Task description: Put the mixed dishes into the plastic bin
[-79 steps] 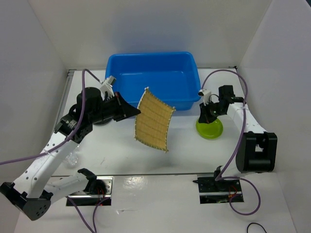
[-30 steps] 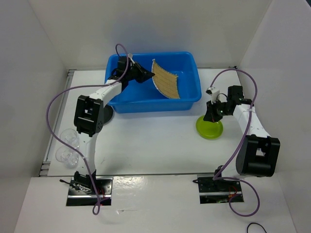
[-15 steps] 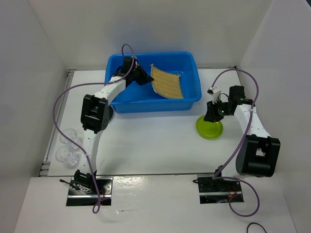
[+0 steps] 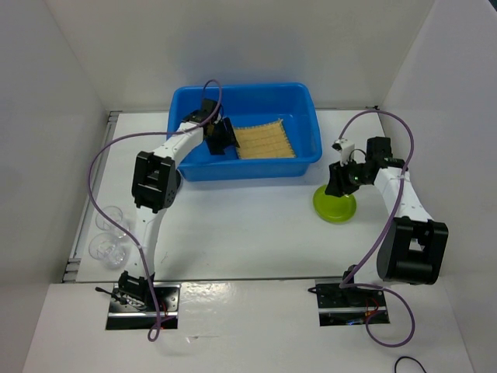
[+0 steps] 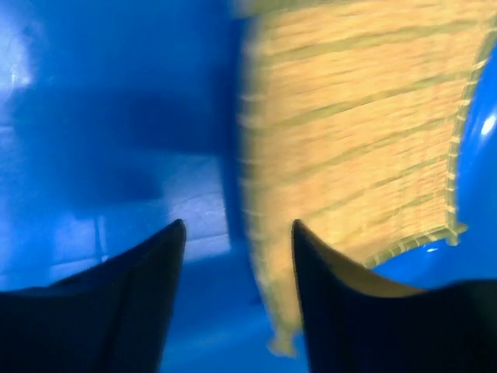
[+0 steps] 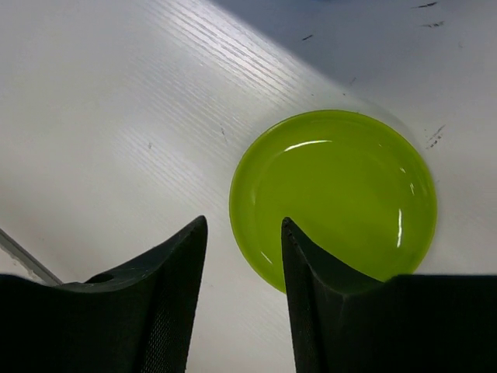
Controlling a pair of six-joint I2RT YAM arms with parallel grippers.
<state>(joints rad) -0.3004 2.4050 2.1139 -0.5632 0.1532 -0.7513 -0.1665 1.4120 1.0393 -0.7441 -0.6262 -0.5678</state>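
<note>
Bamboo mat (image 4: 264,141), tilted before, now lies flat in the blue bin (image 4: 233,88), just ahead of the left gripper (image 4: 224,138), whose jaws are apart. Right gripper (image 4: 339,182), jaws apart, remains above the lime plate (image 4: 334,208).

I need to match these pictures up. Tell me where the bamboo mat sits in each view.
Top external: the bamboo mat is in the upper middle, inside the blue bin.
Left wrist: the mat fills the upper right, past the left claw, against the bin's blue inside.
Right wrist: not in it.
Shared landmark: the blue bin, in the top and left wrist views.
</note>
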